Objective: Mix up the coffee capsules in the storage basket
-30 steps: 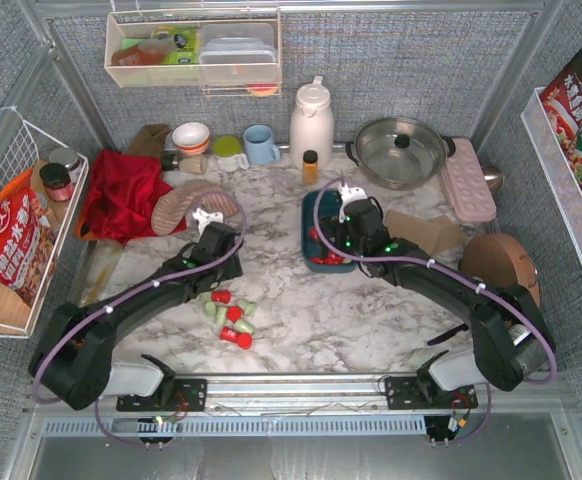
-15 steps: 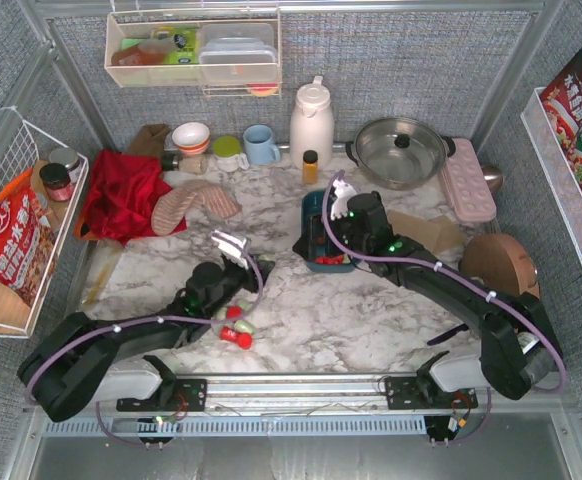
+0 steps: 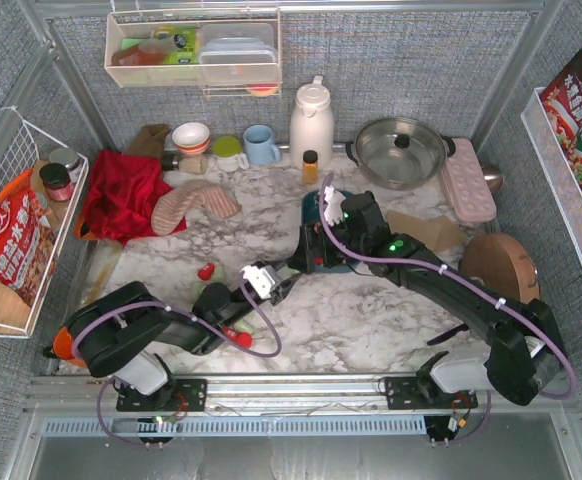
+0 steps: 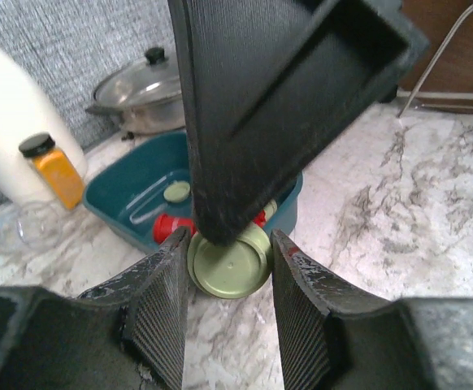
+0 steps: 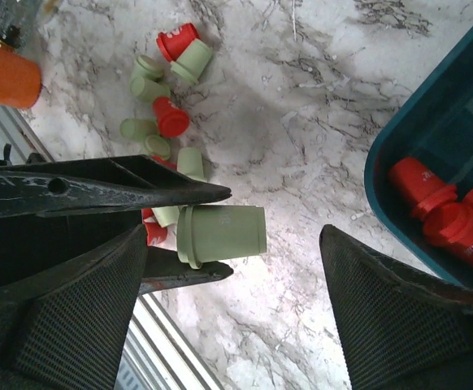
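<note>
My left gripper (image 4: 230,268) is shut on a pale green coffee capsule (image 4: 230,262), held sideways well above the marble between pile and basket. My right gripper (image 5: 232,244) hangs open over that same capsule (image 5: 220,233), one finger on each side, not touching it. The teal storage basket (image 4: 123,191) lies just beyond, with red capsules (image 5: 431,207) and a green one (image 4: 176,192) inside. Loose red and green capsules (image 5: 171,118) lie on the table near the left arm. In the top view the right arm covers most of the basket (image 3: 313,205), and the left gripper (image 3: 271,282) sits near the right gripper (image 3: 306,262).
A yellow spice jar (image 4: 54,169), white thermos (image 3: 311,120) and lidded pot (image 3: 401,150) stand behind the basket. A red cloth (image 3: 121,190) lies at the back left, a pink tray (image 3: 468,180) and cardboard (image 3: 426,232) at the right. One red capsule (image 3: 206,271) sits against a green one.
The left arm rose and swung its gripper right with the green capsule. The right gripper left the basket and came down-left over that capsule, jaws slightly narrower.
</note>
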